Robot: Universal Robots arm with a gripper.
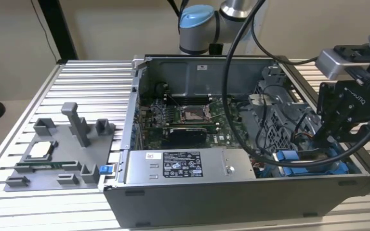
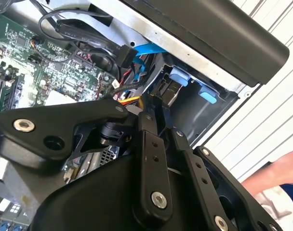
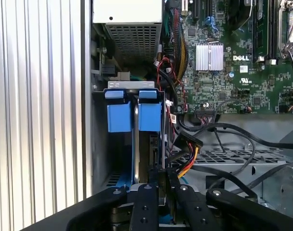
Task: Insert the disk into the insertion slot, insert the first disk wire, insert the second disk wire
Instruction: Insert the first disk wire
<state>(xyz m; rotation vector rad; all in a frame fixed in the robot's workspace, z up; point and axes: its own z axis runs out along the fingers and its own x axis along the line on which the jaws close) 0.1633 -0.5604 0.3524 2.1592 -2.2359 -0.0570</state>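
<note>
1. On slatted table [image 1: 75,72]: open case [image 1: 236,202], board [image 1: 185,118] exposed, supply box [image 1: 185,166] along the near wall.
2. Down inside the case's near corner, on the exterior view's right: gripper [image 1: 323,147], just past the end of the supply box.
3. In both wrist views, fingers [image 3: 149,197] drawn almost together, tips nearly touching; hold on anything: cannot tell.
4. Seated in slot [image 3: 99,139]: disk [image 3: 120,118], two blue frame tabs side by side at the open end, metal body mostly hidden.
5. Just beside the slot and the gripper tips: plug [image 3: 185,144] with yellow, red and black wires, apart from the blue tabs.
6. On the exterior view's left, right beside the case: grey fixture [image 1: 63,154].
7. At the table edge in the second wrist view: a person's forearm [image 2: 276,171].
</note>
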